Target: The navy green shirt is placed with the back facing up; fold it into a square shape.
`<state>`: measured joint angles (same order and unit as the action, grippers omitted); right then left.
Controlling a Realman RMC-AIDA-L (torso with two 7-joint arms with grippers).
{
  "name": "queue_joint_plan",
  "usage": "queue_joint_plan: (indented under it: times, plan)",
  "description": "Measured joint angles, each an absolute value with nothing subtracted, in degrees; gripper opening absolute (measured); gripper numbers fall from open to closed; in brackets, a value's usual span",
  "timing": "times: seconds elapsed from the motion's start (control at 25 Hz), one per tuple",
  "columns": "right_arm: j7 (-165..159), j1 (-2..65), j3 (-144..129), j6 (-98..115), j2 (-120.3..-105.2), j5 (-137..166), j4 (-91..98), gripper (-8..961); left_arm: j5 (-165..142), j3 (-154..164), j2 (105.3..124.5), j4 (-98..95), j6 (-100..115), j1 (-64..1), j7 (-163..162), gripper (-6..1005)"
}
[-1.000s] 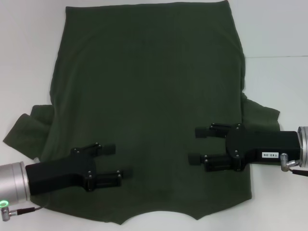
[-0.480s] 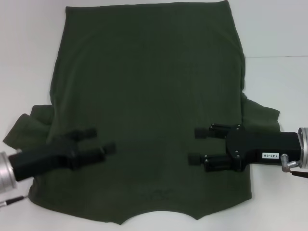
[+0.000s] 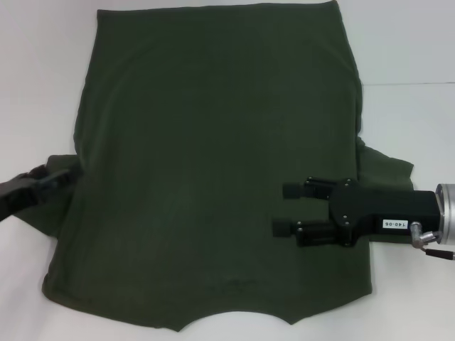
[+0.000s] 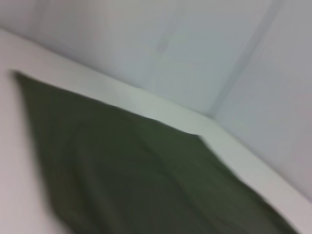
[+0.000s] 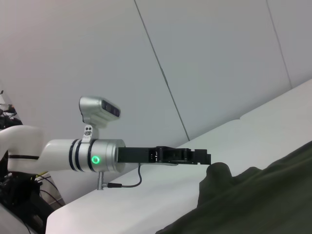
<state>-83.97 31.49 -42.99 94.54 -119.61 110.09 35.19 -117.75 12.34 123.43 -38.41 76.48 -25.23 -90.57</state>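
Note:
The navy green shirt [image 3: 213,163] lies spread flat on the white table [image 3: 405,42], hem at the far side and neckline at the near edge. It also shows in the lower part of the left wrist view [image 4: 146,185]. My right gripper [image 3: 283,209] hovers open over the shirt's near right part, by the right sleeve [image 3: 387,170], with nothing between its fingers. My left gripper [image 3: 60,176] is at the far left, over the left sleeve [image 3: 53,213]. The right wrist view shows the left gripper [image 5: 204,158] next to a raised fold of sleeve [image 5: 217,170].
Bare white table surrounds the shirt on the left, right and far sides. A seam [image 3: 409,84] crosses the tabletop at the right. Grey wall panels [image 5: 195,58] stand behind the table.
My left gripper has swung left, off the shirt's body and out to the left sleeve. The right gripper has shifted slightly left and farther away and stays open.

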Motion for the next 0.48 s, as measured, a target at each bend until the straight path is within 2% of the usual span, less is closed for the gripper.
queue_joint_plan:
  times: [0.48]
  plan:
    - [-84.02, 31.82, -42.97, 93.74, -119.62, 109.58, 34.88, 899, -117.44, 11.24, 123.32, -38.13, 66.18, -25.34, -90.66, 942]
